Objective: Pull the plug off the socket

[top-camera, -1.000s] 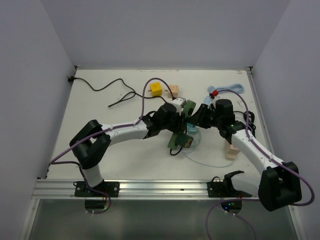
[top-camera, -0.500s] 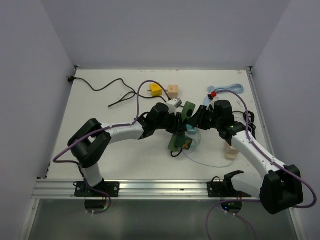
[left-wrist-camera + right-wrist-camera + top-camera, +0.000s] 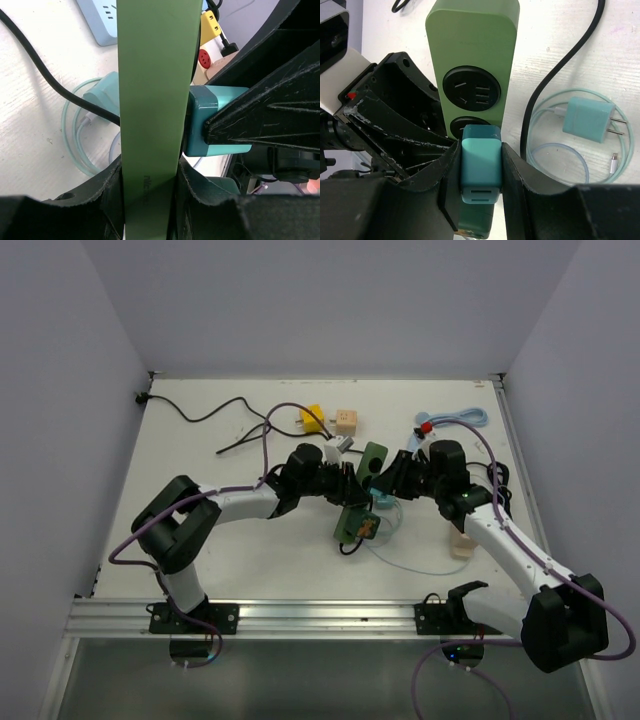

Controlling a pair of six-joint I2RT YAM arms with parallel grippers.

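Your left gripper (image 3: 147, 197) is clamped on the green socket (image 3: 373, 457) near the middle of the table (image 3: 260, 570) — your right gripper (image 3: 480, 172) is clamped on the teal plug (image 3: 200, 105), which sits in the second outlet from the strip's end.

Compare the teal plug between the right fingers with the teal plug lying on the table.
The held plug sits against the green power strip, prongs hidden; the loose plug lies flat on the table, prongs bare. The right fingers clamp the held one; only a pale cable coils around the loose one. Both are teal and boxy.
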